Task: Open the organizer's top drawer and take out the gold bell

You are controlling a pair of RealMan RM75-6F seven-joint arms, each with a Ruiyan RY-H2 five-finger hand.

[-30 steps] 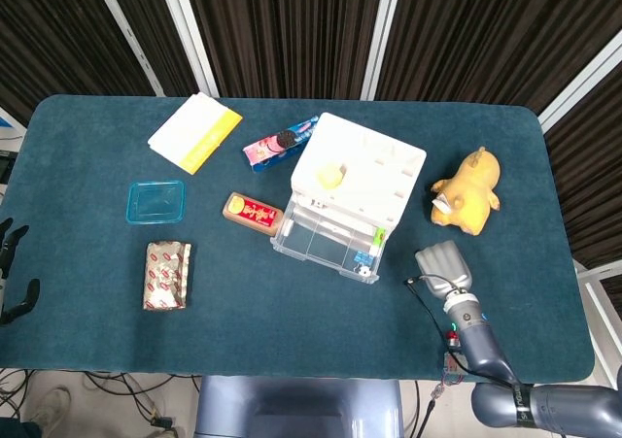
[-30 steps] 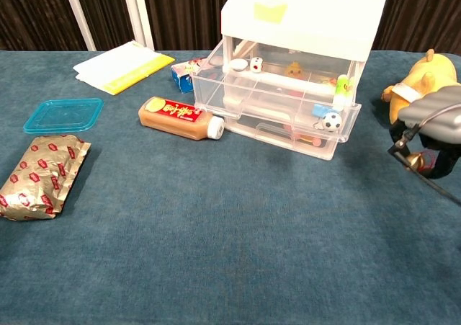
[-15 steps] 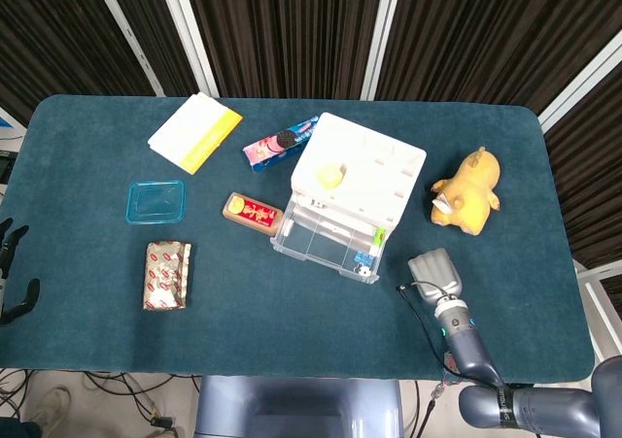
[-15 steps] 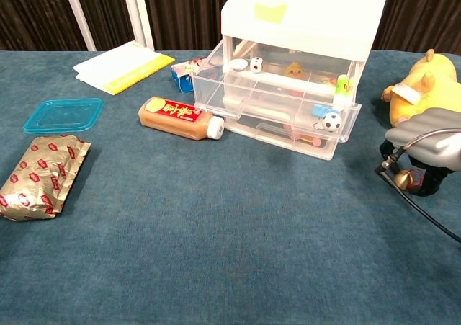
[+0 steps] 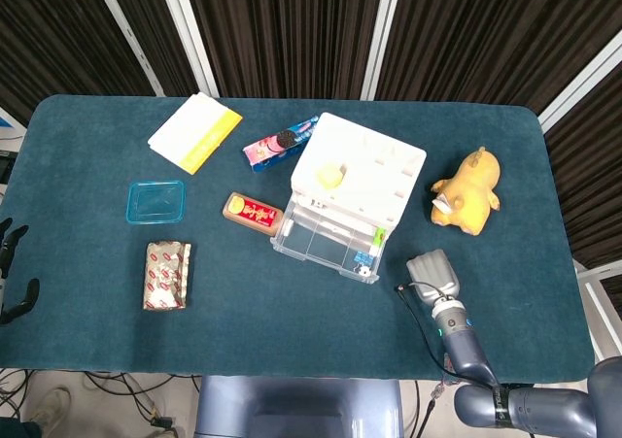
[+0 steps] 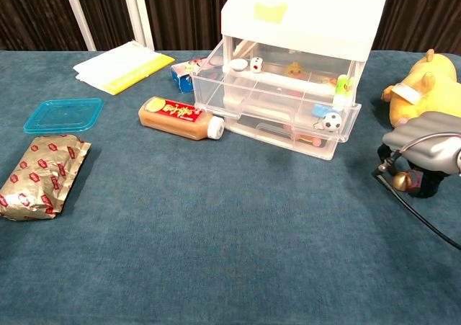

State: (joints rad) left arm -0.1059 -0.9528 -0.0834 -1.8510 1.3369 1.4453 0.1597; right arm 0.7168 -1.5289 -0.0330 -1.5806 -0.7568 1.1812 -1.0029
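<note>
The white organizer [image 5: 360, 171] stands mid-table with its clear top drawer [image 6: 281, 80] pulled out; small items such as a die and a tiny football lie in the drawer. Right of the organizer, low over the cloth, my right hand [image 6: 425, 148] holds a small gold bell [image 6: 401, 181] beneath its fingers. In the head view the right hand [image 5: 432, 273] covers the bell. My left hand [image 5: 12, 273] shows only as dark spread fingers at the far left edge, off the table, holding nothing.
A yellow plush toy [image 5: 466, 190] lies behind the right hand. A brown bottle [image 5: 253, 212] lies against the organizer's left side. Further left are a blue lid [image 5: 155, 202], a foil packet [image 5: 167, 275] and a yellow-white booklet [image 5: 194, 132]; a cookie pack [image 5: 280, 143] lies behind the bottle.
My right hand has moved slightly left and down toward the cloth with the bell. The drawer and the left hand have not moved.
</note>
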